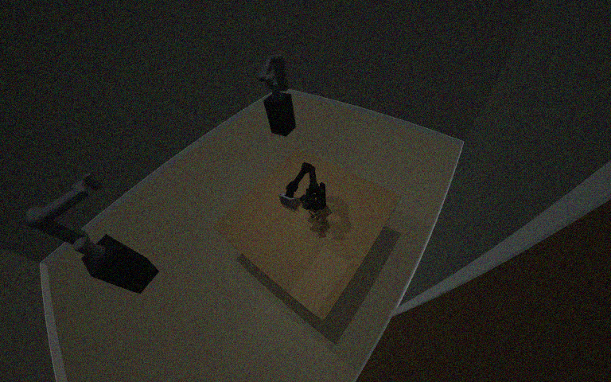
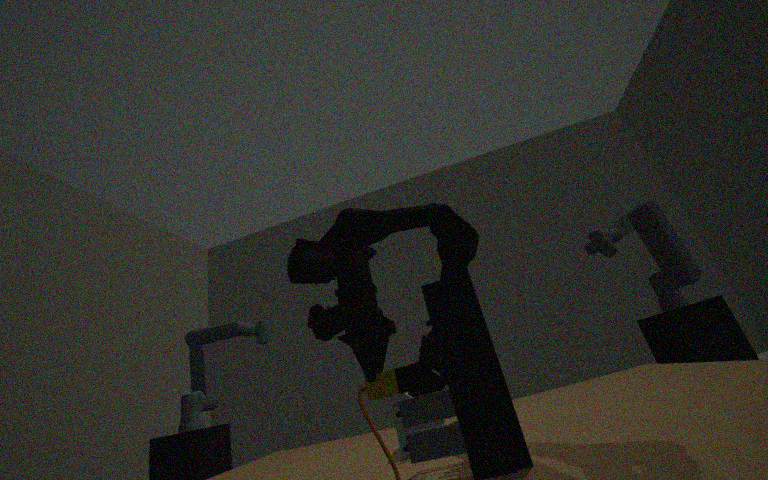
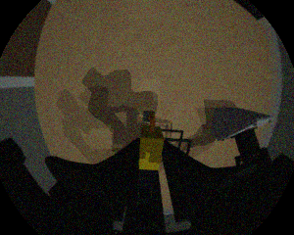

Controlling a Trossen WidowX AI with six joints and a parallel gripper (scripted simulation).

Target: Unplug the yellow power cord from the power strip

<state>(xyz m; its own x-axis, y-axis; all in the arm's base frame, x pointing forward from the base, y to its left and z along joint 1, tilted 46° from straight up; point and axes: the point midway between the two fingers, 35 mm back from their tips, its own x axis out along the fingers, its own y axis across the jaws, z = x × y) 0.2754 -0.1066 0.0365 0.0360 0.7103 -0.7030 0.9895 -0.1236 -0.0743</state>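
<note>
Gripping: the pincer [image 2: 372,374] is closed narrowly on the yellow plug [image 2: 382,385], fingers pointing down.
Plug: lifted just above the grey strip [image 2: 427,425], apart from it in the exterior view; in the wrist view the plug [image 3: 150,152] sits between the dark fingers, centre frame.
Cord: the cord [image 2: 376,434] hangs from the plug's left side and drops to the desk [image 2: 644,416].
Strip: it stands on the desk below and to the right of the plug in the exterior view, beside the arm's dark column [image 2: 471,368].
Edges: the tan mat [image 1: 299,265] lies mid-desk; arm and strip sit near its far part, well apart from the pale desk edge [image 1: 434,246].
Room: two other arms on dark blocks [image 1: 119,267] [image 1: 279,112] stand at the desk's rim, well apart from the pincer.
Writing: too dark and grainy to read any.
</note>
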